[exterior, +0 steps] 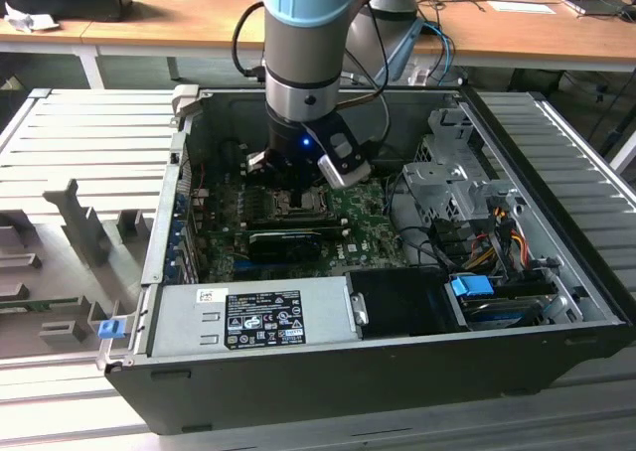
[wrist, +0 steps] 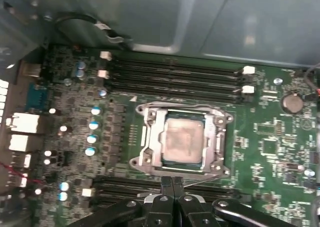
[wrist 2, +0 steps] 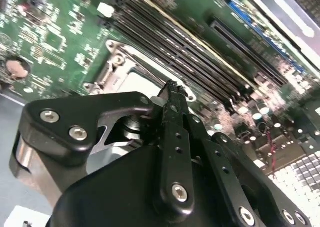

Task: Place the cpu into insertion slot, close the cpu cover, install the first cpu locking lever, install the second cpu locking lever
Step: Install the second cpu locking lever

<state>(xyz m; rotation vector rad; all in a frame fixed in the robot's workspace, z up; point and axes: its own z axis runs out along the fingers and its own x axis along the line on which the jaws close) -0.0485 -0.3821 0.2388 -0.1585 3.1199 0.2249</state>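
Silver-faced cpu, seated under cpu cover

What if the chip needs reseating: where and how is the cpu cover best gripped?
Probably by its outer frame edge nearest the gripper, coming down from above. The cpu cover lies flat around the cpu, so only the thin metal rim offers a pinch, and the window's inner edge sits too close to the chip. I cannot tell which edge is hinged.

In the exterior view your arm hides most of the insertion slot. In the second wrist view the gripper covers the cpu cover toward five o'clock.
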